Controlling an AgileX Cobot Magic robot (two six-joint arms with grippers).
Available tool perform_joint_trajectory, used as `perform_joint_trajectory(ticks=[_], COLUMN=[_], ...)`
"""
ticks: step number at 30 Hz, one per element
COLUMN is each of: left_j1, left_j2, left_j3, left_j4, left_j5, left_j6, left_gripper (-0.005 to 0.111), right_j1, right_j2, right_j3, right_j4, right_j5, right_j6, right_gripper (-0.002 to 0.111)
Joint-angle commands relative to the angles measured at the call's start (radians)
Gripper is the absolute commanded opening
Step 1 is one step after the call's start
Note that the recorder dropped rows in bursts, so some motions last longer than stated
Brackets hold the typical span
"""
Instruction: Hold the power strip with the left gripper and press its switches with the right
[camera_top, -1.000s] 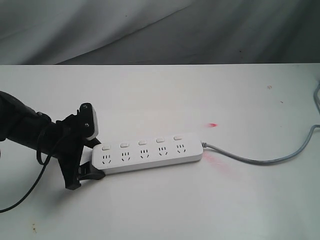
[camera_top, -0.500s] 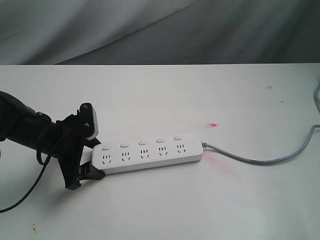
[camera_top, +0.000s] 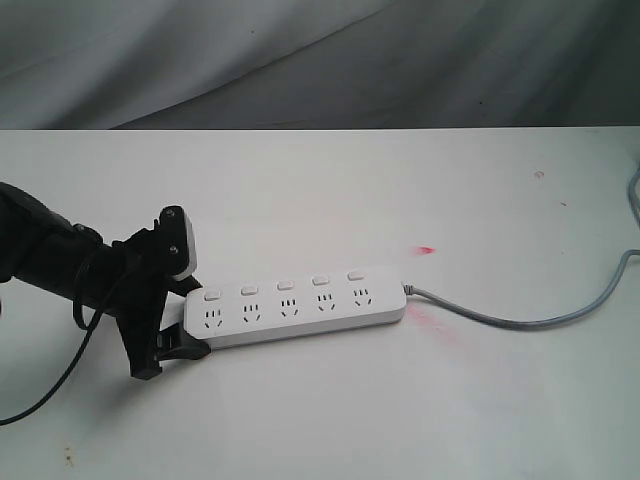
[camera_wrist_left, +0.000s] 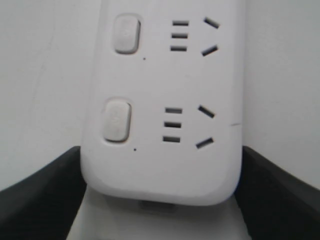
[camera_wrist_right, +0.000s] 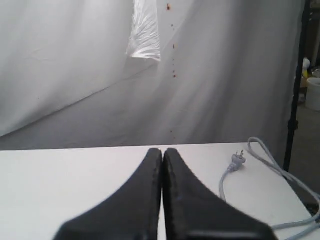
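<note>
The white power strip (camera_top: 330, 312) lies flat on the table, its grey cord (camera_top: 520, 322) trailing off to the right. A row of white switches (camera_top: 285, 287) runs along its far edge. My left gripper (camera_top: 190, 320) is shut on the strip's left end. In the left wrist view its black fingers (camera_wrist_left: 45, 192) press both long sides of the power strip (camera_wrist_left: 160, 167), and two switches (camera_wrist_left: 117, 119) show beside their sockets. My right gripper (camera_wrist_right: 163, 152) is out of the exterior view. It is shut on nothing and hangs above the table, away from the strip.
The white table (camera_top: 320, 420) carries red marks (camera_top: 427, 248) near the strip's cord end. The cord's plug (camera_wrist_right: 237, 160) lies loose near the table's edge in the right wrist view. A grey cloth backdrop (camera_top: 320, 60) hangs behind the table.
</note>
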Motion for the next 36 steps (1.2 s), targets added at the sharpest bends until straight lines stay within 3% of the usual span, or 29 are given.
perform_joint_trajectory(ticks=[1, 5, 11, 16, 25, 36], left_j1=[0.002, 0.002, 0.002, 0.002, 0.002, 0.002], left_j2=[0.006, 0.006, 0.006, 0.006, 0.006, 0.006], left_j3=[0.001, 0.001, 0.001, 0.001, 0.001, 0.001], left_j4=[0.009, 0.009, 0.009, 0.009, 0.009, 0.009], left_j5=[-0.034, -0.034, -0.034, -0.034, -0.034, -0.034], left_j6=[0.009, 0.009, 0.009, 0.009, 0.009, 0.009], left_gripper=[0.046, 0.046, 0.046, 0.046, 0.046, 0.046], right_j1=[0.074, 0.182, 0.4, 0.551, 0.576, 0.589], right_j2=[0.173, 0.328, 0.569, 0.729, 1.012, 1.315], right_j3=[-0.069, -0.158, -0.324, -0.46, -0.614, -0.803], right_j4=[0.036, 0.089, 0.063, 0.109, 0.32, 0.498], right_j5=[0.024, 0.119, 0.218, 0.276, 0.387, 0.33], right_j6=[0.0, 0.075, 0.027, -0.212, -0.694, -0.96], right_gripper=[0.0, 0.0, 0.0, 0.0, 0.0, 0.0])
